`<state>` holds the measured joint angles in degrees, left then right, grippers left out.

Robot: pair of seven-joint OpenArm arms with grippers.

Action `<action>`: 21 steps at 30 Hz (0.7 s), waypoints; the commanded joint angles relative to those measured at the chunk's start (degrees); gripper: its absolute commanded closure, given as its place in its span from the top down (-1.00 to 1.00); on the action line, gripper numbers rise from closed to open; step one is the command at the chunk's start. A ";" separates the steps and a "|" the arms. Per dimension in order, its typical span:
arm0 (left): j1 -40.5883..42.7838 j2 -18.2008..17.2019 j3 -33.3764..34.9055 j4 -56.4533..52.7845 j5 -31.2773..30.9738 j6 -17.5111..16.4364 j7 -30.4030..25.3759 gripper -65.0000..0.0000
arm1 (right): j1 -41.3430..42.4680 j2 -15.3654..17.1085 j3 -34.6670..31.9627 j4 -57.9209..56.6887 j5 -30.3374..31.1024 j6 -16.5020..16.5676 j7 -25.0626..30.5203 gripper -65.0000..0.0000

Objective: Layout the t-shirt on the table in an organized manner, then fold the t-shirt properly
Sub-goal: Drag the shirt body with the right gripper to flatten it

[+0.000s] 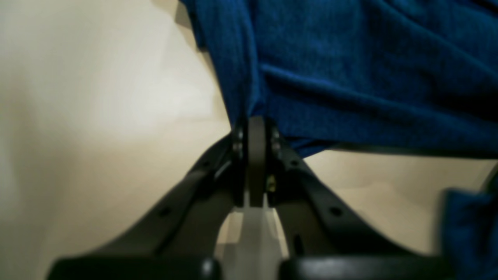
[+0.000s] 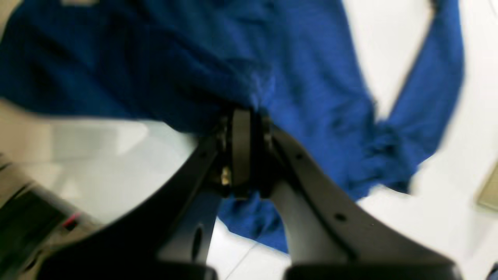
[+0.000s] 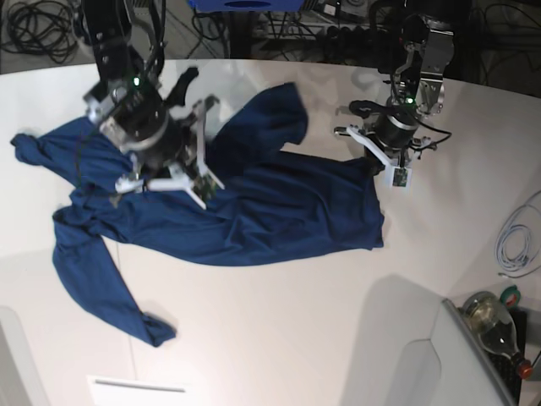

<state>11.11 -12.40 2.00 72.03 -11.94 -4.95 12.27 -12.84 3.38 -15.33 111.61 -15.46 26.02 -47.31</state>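
The blue t-shirt (image 3: 254, 207) sprawls wrinkled across the white tabletop (image 3: 296, 321). The left tool (image 1: 256, 128) grasps its edge. The right tool (image 2: 242, 116) is clenched on bunched t-shirt fabric.

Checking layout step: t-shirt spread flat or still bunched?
Bunched: t-shirt lies wrinkled and twisted on the table, both grippers pinching it.

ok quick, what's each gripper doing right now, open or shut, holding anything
left gripper: shut on the t-shirt, pinching its edge.
right gripper: shut on the t-shirt, fabric bunched between the jaws.
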 commanded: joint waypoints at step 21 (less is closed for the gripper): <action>14.25 -1.27 -0.11 14.34 7.51 -0.19 0.43 -1.00 | 6.29 -5.27 33.49 -8.80 -0.32 -0.13 2.87 0.48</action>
<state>25.12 -13.30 1.93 85.27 -4.36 -4.97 13.91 -6.83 -1.74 18.76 102.15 -16.38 25.63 -44.64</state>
